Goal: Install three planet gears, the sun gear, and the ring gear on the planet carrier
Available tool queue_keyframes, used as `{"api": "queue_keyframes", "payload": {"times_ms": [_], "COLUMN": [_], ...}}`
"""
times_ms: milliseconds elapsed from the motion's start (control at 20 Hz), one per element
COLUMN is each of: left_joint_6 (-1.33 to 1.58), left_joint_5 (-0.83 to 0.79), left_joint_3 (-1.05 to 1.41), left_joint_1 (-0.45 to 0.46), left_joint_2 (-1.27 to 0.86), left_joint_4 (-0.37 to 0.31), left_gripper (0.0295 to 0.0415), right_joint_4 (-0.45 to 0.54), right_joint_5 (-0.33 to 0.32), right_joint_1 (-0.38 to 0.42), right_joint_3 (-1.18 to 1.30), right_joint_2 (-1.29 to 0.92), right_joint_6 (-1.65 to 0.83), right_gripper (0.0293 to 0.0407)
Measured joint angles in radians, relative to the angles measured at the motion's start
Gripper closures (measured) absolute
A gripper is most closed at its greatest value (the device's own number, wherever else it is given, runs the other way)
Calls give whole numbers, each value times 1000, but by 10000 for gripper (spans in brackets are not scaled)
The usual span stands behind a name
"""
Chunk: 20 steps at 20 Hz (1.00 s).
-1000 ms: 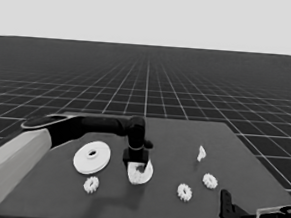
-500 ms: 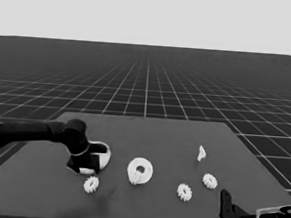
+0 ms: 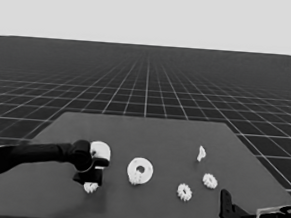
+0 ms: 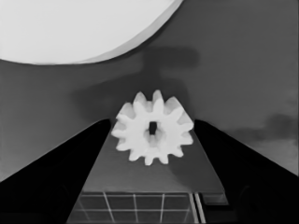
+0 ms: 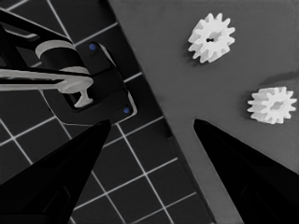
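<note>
The left claw [image 4: 152, 154] hangs wide open over a small gear [image 4: 153, 128], one finger each side, gripping nothing. The larger round part [image 4: 84, 28] lies just beyond. The right claw [image 5: 149, 140] waits open at the tabletop [image 5: 233, 74] corner.

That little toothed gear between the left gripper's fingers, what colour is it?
White; the gear shows best in the left wrist view.

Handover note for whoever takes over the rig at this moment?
Left gripper: open, astride a gear beside the larger round part; not gripped yet.
Right gripper: open, parked at the table's near right corner.
Smaller round part: mid-table, with a second gear and third gear to its right.
Done: one gear set on the smaller round part.
Left: gears, then larger round part.
</note>
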Motion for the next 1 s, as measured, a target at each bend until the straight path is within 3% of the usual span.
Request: {"api": "queue_keyframes", "payload": {"times_ms": [100, 200, 600, 650, 750, 1000], "left_joint_6": [1, 1, 1, -34, -59, -66], "left_joint_5": [-1, -2, -2, 43, 72, 82], "left_joint_3": [-2, -2, -3, 74, 124, 136], "left_joint_1": [2, 2, 2, -76, -180, -232], "left_joint_2": [1, 1, 1, -26, -43, -47], "left_joint_4": [2, 2, 3, -76, -168, -218], "left_gripper": [326, 397, 398, 398, 398, 398], "right_joint_4": [0, 0, 0, 0, 0, 0], "right_joint_5": [0, 0, 0, 0, 0, 0], "right_joint_1": [0, 0, 0, 0, 0, 0], "right_joint_3": [0, 0, 0, 0, 0, 0], "right_joint_2": [0, 0, 0, 0, 0, 0], "right_joint_6": [0, 0, 0, 0, 0, 0], "right_gripper": [315, 315, 315, 315, 315, 315]}}
